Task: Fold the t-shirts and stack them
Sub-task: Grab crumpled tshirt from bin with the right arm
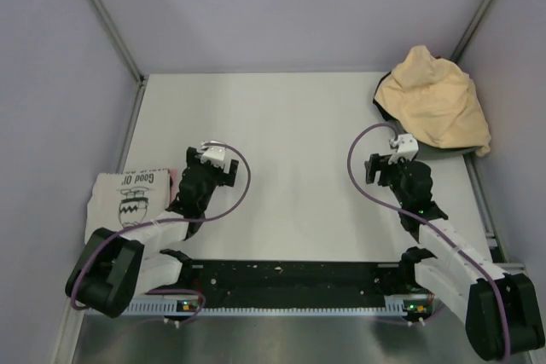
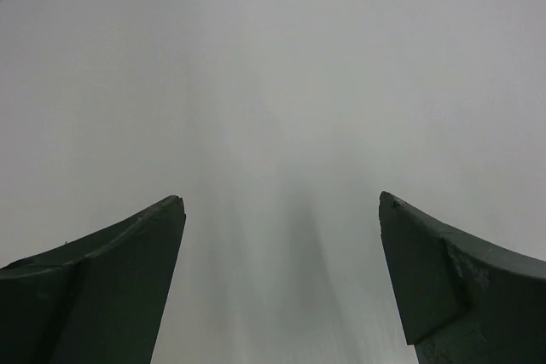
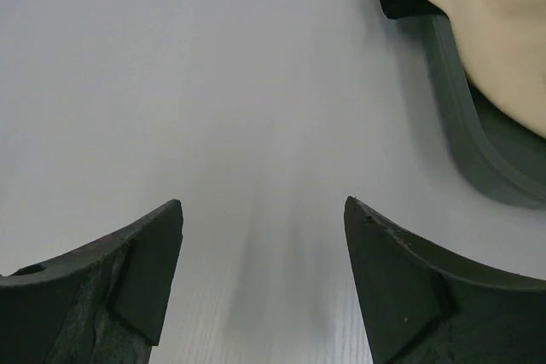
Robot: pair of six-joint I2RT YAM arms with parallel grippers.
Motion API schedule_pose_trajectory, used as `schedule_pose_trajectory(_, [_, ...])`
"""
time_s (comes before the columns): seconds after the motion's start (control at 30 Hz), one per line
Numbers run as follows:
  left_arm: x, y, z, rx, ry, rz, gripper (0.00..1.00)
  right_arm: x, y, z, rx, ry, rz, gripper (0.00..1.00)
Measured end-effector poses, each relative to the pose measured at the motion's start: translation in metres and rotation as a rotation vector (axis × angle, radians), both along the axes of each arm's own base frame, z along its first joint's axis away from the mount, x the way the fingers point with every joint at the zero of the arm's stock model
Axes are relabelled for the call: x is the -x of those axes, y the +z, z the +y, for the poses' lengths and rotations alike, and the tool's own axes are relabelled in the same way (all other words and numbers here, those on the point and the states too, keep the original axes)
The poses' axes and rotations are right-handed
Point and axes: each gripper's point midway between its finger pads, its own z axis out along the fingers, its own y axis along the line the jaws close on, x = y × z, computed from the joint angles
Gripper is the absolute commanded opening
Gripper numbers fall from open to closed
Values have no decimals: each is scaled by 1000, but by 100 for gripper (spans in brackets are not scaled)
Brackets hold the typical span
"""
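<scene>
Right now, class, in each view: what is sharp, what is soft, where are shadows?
Top external: even light, white t-shirt print readable. Left wrist: left fingers sharp-edged, faint shadow streaks on the table. Right wrist: pale yellow t-shirt slightly soft, shadow between the right fingers.

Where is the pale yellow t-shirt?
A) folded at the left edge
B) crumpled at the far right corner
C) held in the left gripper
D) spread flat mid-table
B: the pale yellow t-shirt lies bunched at the far right corner; the folded one at left is the white printed t-shirt.

White table (image 1: 299, 125), pale lilac walls (image 1: 281, 6)
</scene>
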Motion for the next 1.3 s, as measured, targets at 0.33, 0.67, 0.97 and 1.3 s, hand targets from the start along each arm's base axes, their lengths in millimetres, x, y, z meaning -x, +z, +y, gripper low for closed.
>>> schedule_pose_trajectory(0.33, [-3,2,-14,-61,-123,33,99,-2,18,-3,-93,-67,-28,99])
schedule_pose_trajectory(0.67, [-49,131,-71,-205,-427,74,99,-91,158,-28,-119,-220,-89,93])
schedule_pose_trajectory(0.97, [-33,84,-47,-324,-389,322,99,-196,124,-153,-86,-566,138,83])
schedule_pose_trajectory(1.3, [-31,41,-31,-402,-355,499,99,-270,77,-181,-36,-563,247,35])
